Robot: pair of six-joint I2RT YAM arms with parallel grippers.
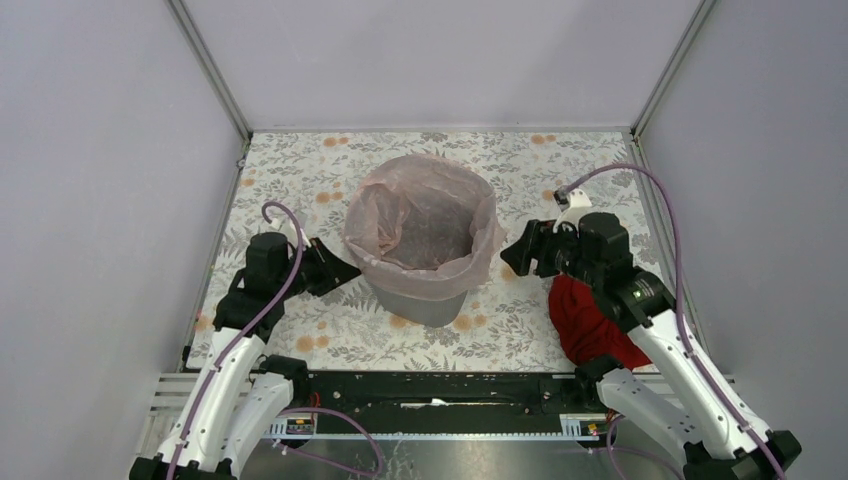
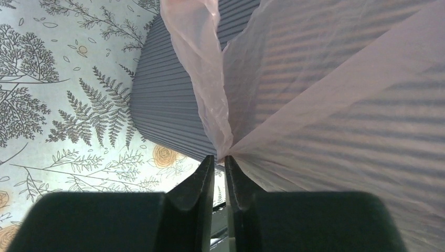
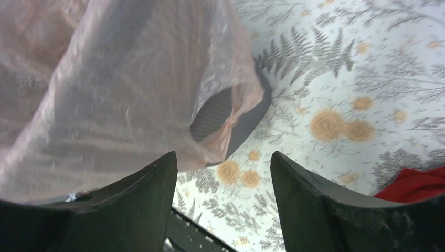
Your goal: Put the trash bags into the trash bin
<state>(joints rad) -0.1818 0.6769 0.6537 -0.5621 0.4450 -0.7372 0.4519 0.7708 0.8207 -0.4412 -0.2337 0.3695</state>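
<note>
The trash bag (image 1: pixel 420 215), a filmy pale-pink sheet, lines the dark grey ribbed trash bin (image 1: pixel 425 305) and folds out over its rim. My left gripper (image 1: pixel 352 270) sits at the bin's left side. In the left wrist view its jaws (image 2: pixel 219 157) stand a narrow slit apart. The trash bag (image 2: pixel 325 94) gathers to a point right at their tips, with the bin wall (image 2: pixel 168 105) behind it. My right gripper (image 1: pixel 508 253) hangs just right of the bin. It stands wide open (image 3: pixel 223 163) with nothing between the fingers, and the bag (image 3: pixel 105 94) drapes beside its left finger.
A dark red cloth (image 1: pixel 585 320) lies on the floral tablecloth under my right arm, also seen as red cloth (image 3: pixel 414 184) at the right wrist view's edge. Grey walls enclose the table on three sides. A black rail runs along the near edge.
</note>
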